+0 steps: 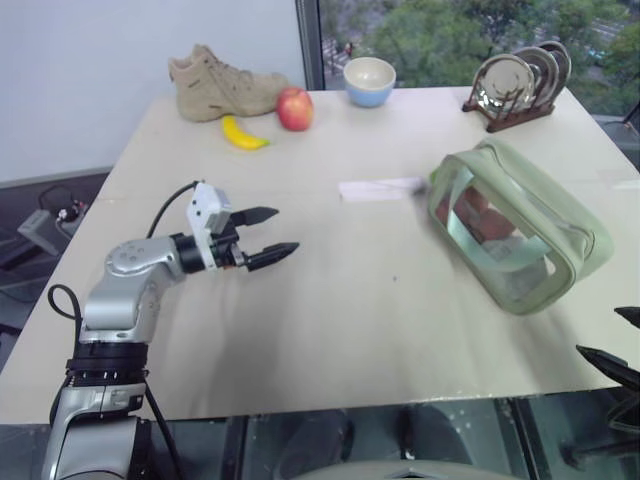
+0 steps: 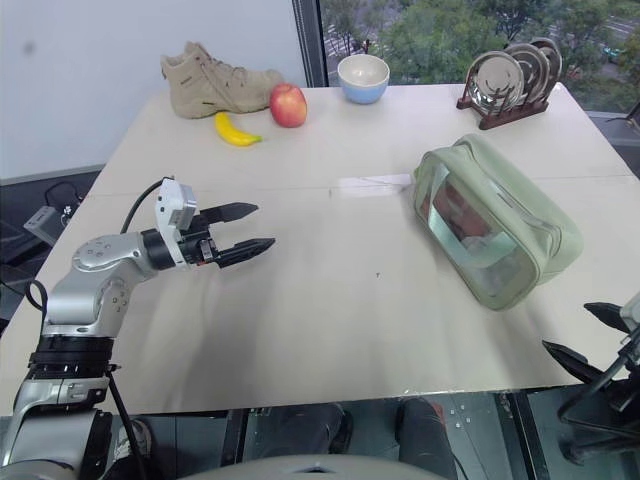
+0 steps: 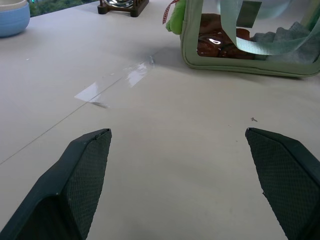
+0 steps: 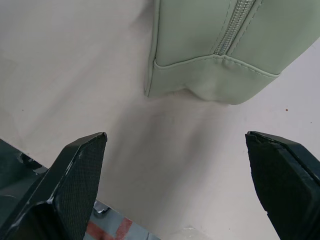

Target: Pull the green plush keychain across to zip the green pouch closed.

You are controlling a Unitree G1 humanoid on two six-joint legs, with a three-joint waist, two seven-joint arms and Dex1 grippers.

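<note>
A pale beige table [image 1: 330,300] fills the middle of the room, daylight glinting off a strip of clear tape [image 1: 378,188] on its top. Behind it stands a plain white wall [image 1: 120,60] beside a window [image 1: 470,30] looking out on green trees [image 2: 450,30]

No legible text or labels

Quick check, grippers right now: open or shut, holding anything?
Left gripper: open, empty, over the table left of the green pouch.
Right gripper: open, empty, at the table's near edge by the pouch.
</note>
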